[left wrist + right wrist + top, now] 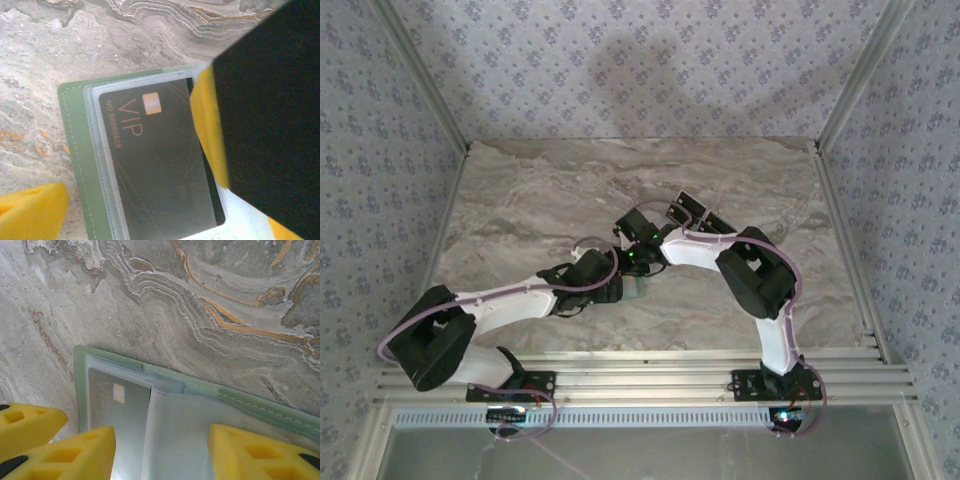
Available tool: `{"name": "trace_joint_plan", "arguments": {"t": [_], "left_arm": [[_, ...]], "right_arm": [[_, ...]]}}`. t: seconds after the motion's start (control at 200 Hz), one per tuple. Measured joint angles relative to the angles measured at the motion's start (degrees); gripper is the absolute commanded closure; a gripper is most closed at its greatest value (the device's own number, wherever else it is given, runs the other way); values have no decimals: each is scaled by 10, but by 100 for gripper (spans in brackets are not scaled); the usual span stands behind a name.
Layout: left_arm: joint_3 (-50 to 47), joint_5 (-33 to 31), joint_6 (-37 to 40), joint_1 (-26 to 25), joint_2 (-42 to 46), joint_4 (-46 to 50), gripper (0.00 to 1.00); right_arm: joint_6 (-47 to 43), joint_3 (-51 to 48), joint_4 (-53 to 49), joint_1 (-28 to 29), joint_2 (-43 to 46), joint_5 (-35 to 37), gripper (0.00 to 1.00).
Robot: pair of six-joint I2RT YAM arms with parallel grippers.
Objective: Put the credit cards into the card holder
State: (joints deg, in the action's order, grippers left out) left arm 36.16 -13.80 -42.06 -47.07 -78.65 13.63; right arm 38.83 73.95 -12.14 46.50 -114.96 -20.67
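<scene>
The card holder [75,150] lies open on the marble, pale green with clear sleeves. A black credit card [160,165] with orange "VIP" lettering sits inside the left sleeve. My left gripper [160,215] hangs open over it, with one yellow finger [30,210] at the lower left. My right gripper [162,452] is open too, its yellow fingers [80,455] standing apart over a clear sleeve leaf [180,430] of the card holder [240,400]. In the top view both grippers meet over the holder [636,289]. More dark cards [692,206] lie behind the right arm.
The marble table [520,200] has a raised metal frame along its left and right edges. The right gripper's black finger body [270,100] stands close over the holder's right half. The left gripper's finger [25,430] stands just left of the right gripper's fingers.
</scene>
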Motion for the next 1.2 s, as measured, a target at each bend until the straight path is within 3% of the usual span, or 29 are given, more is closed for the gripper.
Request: {"name": "trace_joint_plan", "arguments": {"t": [0.67,0.929,1.199], "left_arm": [[-29,-43,-25,-3,-13,-12,0],[-30,-46,-26,-3,-13,-15,0],[-30,-47,-27,-3,-13,-15,0]], "right_arm": [[3,-13,-18,-19,35,-12,45],[19,-58,3,-23,88,-6,45],[39,-91,14,-17,88,-6,45]]}}
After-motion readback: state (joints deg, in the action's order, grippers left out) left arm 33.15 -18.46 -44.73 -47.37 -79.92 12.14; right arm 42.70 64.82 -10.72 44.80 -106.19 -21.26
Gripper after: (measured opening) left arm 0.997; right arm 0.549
